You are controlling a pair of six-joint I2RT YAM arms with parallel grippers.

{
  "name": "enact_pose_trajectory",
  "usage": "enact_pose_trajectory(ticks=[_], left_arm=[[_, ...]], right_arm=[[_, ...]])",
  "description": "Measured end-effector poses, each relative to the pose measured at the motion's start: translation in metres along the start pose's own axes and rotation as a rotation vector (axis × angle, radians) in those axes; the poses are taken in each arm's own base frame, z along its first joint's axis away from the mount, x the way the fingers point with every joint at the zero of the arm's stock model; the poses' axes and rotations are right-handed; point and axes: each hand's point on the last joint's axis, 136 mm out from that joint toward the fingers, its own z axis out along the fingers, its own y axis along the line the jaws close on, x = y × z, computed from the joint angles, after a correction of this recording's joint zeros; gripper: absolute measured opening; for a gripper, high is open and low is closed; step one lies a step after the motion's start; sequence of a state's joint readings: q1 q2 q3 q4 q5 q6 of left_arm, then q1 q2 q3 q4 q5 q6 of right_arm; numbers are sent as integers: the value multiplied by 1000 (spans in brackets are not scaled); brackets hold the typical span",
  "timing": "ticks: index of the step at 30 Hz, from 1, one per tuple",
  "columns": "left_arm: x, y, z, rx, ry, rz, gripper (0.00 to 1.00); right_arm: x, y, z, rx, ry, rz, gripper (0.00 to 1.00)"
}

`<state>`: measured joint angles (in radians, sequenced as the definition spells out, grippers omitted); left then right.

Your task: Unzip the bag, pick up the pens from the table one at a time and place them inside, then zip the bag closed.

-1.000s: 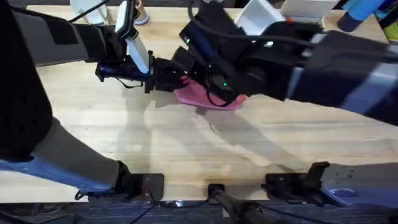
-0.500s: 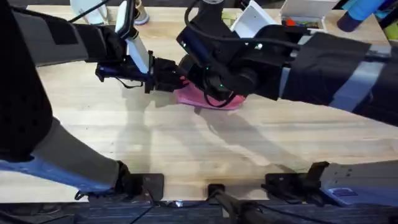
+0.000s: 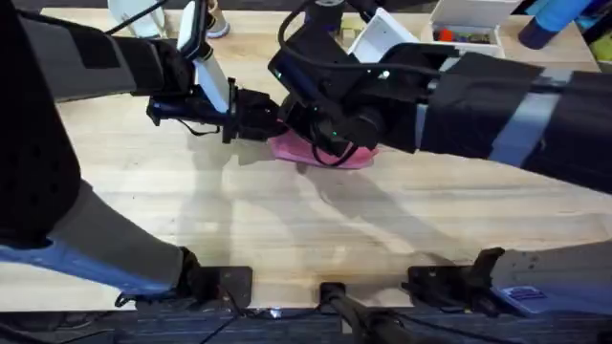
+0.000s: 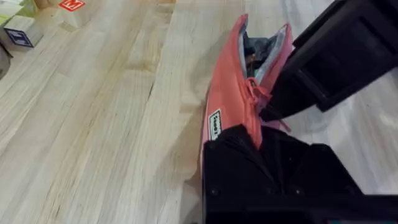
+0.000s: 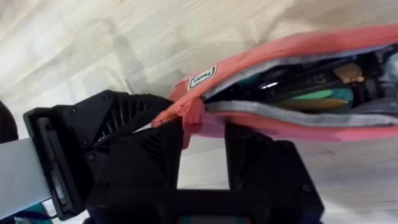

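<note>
Now, step: zipping shut
bag (image 3: 330, 151): tabletop (image 3: 287, 229) centre, 12 o'clock side, mouth open
left gripper (image 4: 258, 140): clamps bag end
right gripper (image 5: 193, 124): pinches zipper pull, shifted slightly downward since earlier
pens: apparently inside

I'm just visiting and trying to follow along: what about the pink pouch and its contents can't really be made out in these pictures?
- Overhead: most of the bag is hidden under the right arm.
- Right wrist: the contents are dark and crowded, so pens cannot be counted.
- Left wrist: the left gripper covers the bag's near end.
- Right wrist: the bag's far end is cut off by the edge.
</note>
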<state>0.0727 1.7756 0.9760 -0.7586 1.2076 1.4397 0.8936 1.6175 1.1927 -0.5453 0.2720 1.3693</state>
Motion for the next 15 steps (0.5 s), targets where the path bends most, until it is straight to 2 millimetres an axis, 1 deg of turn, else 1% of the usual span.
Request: enact_pose_trajectory(ticks=[5,9,15], left_arm=[[0,0,0,0,0,0,42],[0,0,0,-1,0,2,42],[0,1,0,-1,0,3,42]], right_arm=[[-2,-1,2,5,-2,5,402],[-8,-3,3,9,-2,21,366],[-13,-4,4,8,5,39,239]])
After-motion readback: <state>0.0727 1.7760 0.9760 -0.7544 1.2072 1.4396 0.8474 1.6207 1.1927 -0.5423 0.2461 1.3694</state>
